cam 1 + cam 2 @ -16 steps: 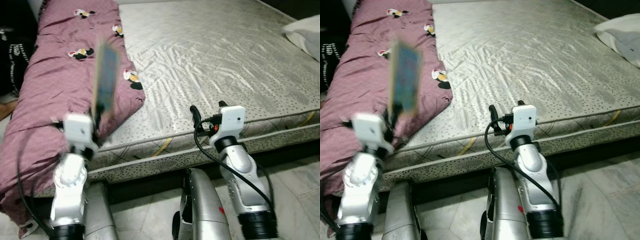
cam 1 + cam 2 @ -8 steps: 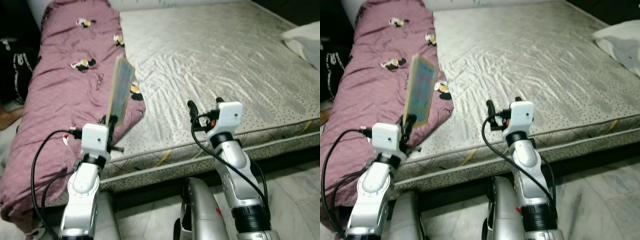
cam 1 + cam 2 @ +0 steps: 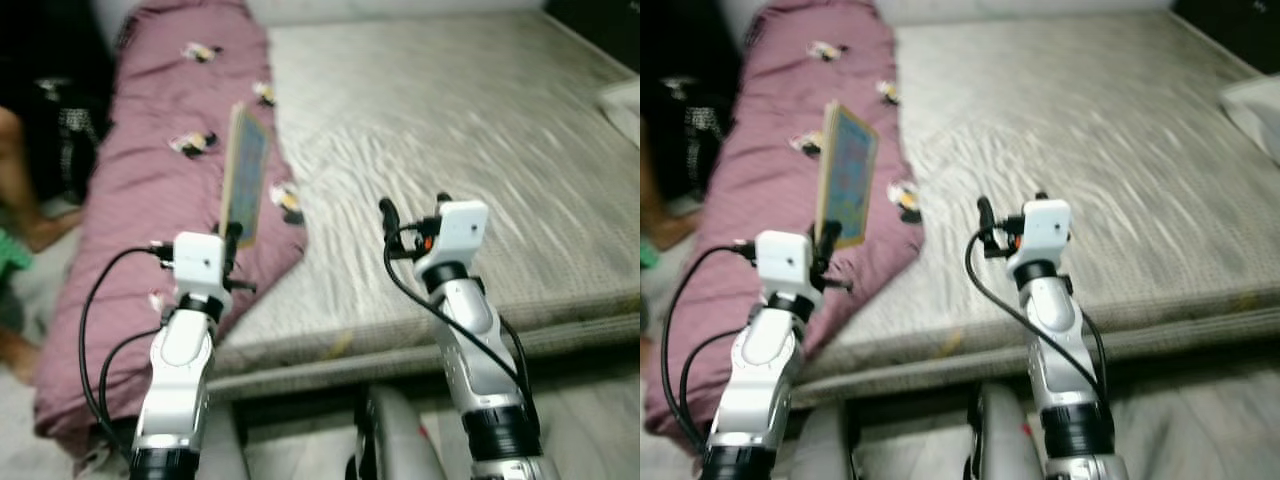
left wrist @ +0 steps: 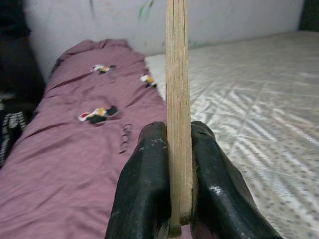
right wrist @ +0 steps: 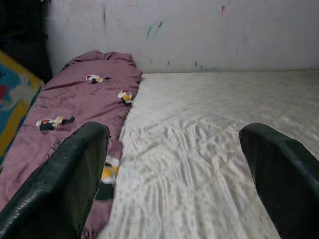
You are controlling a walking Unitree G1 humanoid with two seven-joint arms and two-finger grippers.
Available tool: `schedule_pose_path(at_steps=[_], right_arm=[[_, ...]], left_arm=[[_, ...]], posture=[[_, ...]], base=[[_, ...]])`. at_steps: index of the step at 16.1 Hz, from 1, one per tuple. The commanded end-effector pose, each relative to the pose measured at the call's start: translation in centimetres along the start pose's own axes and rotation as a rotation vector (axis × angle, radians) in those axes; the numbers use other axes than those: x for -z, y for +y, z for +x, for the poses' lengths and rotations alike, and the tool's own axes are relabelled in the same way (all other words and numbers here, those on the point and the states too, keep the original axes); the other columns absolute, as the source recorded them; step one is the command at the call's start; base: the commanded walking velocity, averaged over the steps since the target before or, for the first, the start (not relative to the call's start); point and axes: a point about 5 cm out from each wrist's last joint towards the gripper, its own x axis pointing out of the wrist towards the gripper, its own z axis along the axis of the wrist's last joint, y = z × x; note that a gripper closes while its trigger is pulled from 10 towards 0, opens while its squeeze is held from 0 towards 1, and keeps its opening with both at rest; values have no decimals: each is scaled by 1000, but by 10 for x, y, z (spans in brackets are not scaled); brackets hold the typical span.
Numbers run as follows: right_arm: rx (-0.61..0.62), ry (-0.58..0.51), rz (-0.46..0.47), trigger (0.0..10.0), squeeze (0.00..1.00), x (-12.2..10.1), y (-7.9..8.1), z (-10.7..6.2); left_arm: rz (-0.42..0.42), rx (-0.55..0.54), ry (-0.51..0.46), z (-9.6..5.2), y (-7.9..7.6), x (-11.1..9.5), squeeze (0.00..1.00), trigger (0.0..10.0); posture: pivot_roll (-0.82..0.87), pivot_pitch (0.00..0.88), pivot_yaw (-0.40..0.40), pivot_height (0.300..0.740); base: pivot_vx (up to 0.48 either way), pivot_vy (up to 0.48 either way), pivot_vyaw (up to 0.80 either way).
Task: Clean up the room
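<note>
Board (image 3: 245, 175) upright, clenched in left gripper (image 4: 172, 199) jaws above the purple blanket (image 3: 150, 230); right gripper (image 5: 174, 179) jaws spread, empty, over the bed (image 3: 480, 130). Carrying step; next, find a spot.

Maroon quilt (image 3: 150, 230) w/ bird print; silver-grey mattress (image 3: 450, 130); blue-yellow board (image 3: 845, 175).

No writing, label or number can be read anywhere in these pictures.
</note>
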Motion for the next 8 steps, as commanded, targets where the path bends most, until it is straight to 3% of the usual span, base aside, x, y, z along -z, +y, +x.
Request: schedule_pose_path(at_steps=[1,6,8], right_arm=[[7,-8,3,10000,0,-1,0,1],[18,-8,6,10000,0,-1,0,0],[25,-6,5,10000,0,0,-2,-1]], left_arm=[[13,-15,-20,2,3,-5,0,10000],[60,-18,-7,4,3,-2,0,10000],[30,-18,2,4,0,-1,0,10000]], posture=[[-17,0,-12,700],[-14,0,-11,740],[-15,0,-8,740]], base=[[0,0,0],[0,0,0],[0,0,0]])
